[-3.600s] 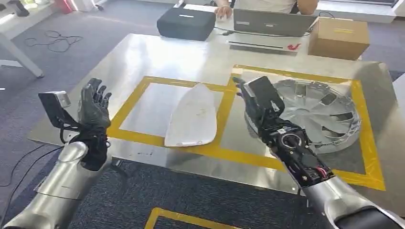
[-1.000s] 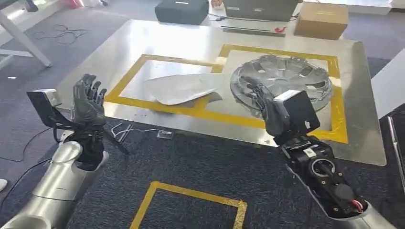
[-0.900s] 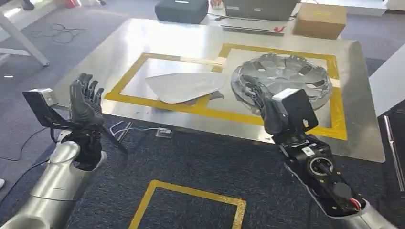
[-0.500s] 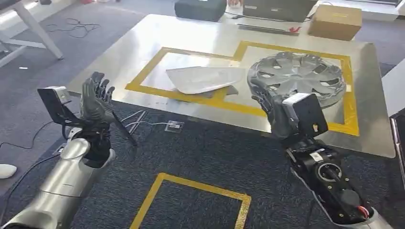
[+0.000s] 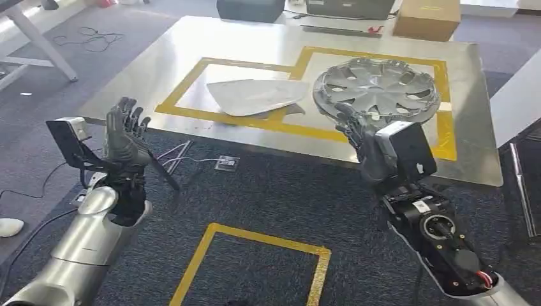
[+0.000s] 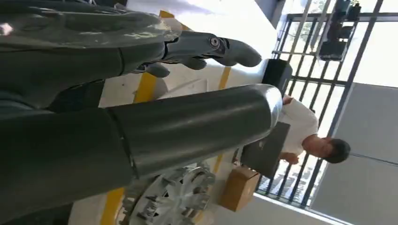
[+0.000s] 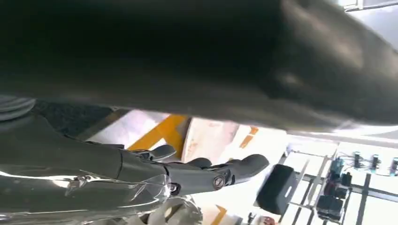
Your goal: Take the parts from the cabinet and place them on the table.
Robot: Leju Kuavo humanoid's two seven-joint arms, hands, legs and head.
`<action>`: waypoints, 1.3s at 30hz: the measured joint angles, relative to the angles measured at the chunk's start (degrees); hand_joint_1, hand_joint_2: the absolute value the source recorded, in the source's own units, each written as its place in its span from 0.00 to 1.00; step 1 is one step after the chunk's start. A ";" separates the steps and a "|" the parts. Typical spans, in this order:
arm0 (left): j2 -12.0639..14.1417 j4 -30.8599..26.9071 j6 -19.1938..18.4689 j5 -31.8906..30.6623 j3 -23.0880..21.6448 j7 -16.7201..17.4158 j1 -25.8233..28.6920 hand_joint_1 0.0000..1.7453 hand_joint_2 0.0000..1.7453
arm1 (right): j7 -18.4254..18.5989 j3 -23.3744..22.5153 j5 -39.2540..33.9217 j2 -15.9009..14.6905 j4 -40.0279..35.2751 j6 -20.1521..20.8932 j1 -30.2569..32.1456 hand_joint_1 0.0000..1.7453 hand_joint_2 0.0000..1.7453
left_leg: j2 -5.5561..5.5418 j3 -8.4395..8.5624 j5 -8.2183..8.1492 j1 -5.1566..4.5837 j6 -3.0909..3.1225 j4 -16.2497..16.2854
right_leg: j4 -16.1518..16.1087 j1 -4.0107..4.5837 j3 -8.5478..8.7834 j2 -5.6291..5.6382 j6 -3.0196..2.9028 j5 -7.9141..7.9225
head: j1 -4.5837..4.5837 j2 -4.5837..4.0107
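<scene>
Apparently closed cardboard box (image 5: 426, 19) at table (image 5: 255, 44) far edge; contents hidden.

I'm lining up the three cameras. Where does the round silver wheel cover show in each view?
Head view: the round silver wheel cover lies on the metal table, inside the right-hand square of yellow tape.
Left wrist view: its spoked rim sits at the lower edge, below the thick grey thumb.
Right wrist view: a sliver under the right hand's fingers, likely the cover.
Shared landmark: the yellow tape.
</scene>
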 joint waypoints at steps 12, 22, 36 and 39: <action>-0.20 -0.04 0.02 0.00 -0.04 0.13 0.05 0.00 0.00 | 0.09 0.09 -0.17 -0.22 -0.02 0.04 0.22 0.00 0.00 | 0.39 5.78 6.12 -0.13 3.72 -15.47 | 13.75 -0.63 -6.83 0.50 3.60 -9.02 | 0.92 0.00; -0.24 -0.04 -0.02 0.07 -0.04 0.13 -0.10 0.00 0.00 | 0.11 0.15 -0.28 -0.26 -0.22 -0.22 -0.01 0.00 0.00 | 2.18 1.63 11.72 -0.36 1.92 -16.28 | 0.53 0.96 7.68 -0.53 1.51 -7.50 | 2.91 0.00; 0.17 -0.02 0.11 0.20 -0.11 0.59 -0.59 0.00 0.00 | 0.46 0.33 0.28 -0.26 -0.52 -0.61 -0.18 0.00 0.00 | -0.12 10.68 1.57 -0.78 1.61 -15.94 | 1.26 0.62 -3.31 0.10 1.14 2.24 | 0.19 0.00; 0.24 -0.02 0.13 0.26 -0.11 0.81 -0.67 0.00 0.00 | 0.66 0.46 0.39 -0.31 -0.53 -0.61 -0.24 0.00 0.00 | 0.20 9.63 3.22 -0.78 3.13 -16.41 | 0.35 0.55 -3.67 0.30 2.23 3.86 | 0.34 0.00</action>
